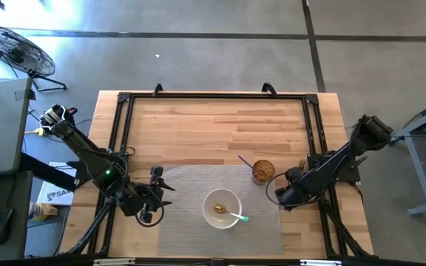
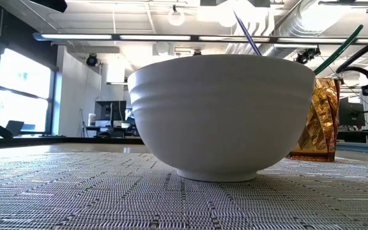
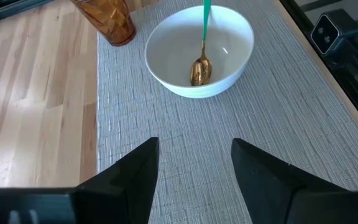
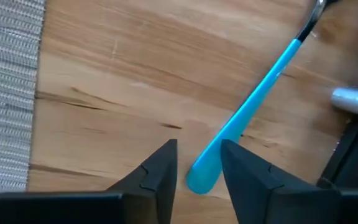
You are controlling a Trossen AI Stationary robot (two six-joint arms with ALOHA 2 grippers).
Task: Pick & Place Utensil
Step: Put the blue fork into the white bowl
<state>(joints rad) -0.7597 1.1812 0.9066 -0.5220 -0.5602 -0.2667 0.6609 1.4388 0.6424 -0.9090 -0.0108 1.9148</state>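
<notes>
A blue-handled utensil (image 4: 253, 99) lies flat on the bare wood right of the grey placemat (image 1: 191, 185); the right arm hides most of it in the high view. My right gripper (image 4: 199, 168) points down over the handle's free end, open, with a finger on each side. A white bowl (image 1: 222, 208) on the mat holds a gold spoon with a green handle (image 3: 201, 62). An amber glass (image 1: 262, 172) stands beyond it with a purple-handled utensil (image 2: 248, 32) inside. My left gripper (image 3: 194, 168) hovers open over the mat's left part, with nothing between its fingers. My right gripper comes at the blue handle's free end (image 4: 202, 174) from above, fingers pointing down and lying across the handle. A narrow gap shows on one side. On the other side I cannot tell whether the finger (image 4: 241, 171) touches the handle. The utensil lies flat on the wood.
Black frame rails (image 1: 124, 133) run along the table's left, far and right edges. A silver metal part (image 4: 347, 98) and a dark rail sit close beside the blue utensil. Bare wood lies behind the mat. A fan (image 1: 13, 48) stands on the floor at far left.
</notes>
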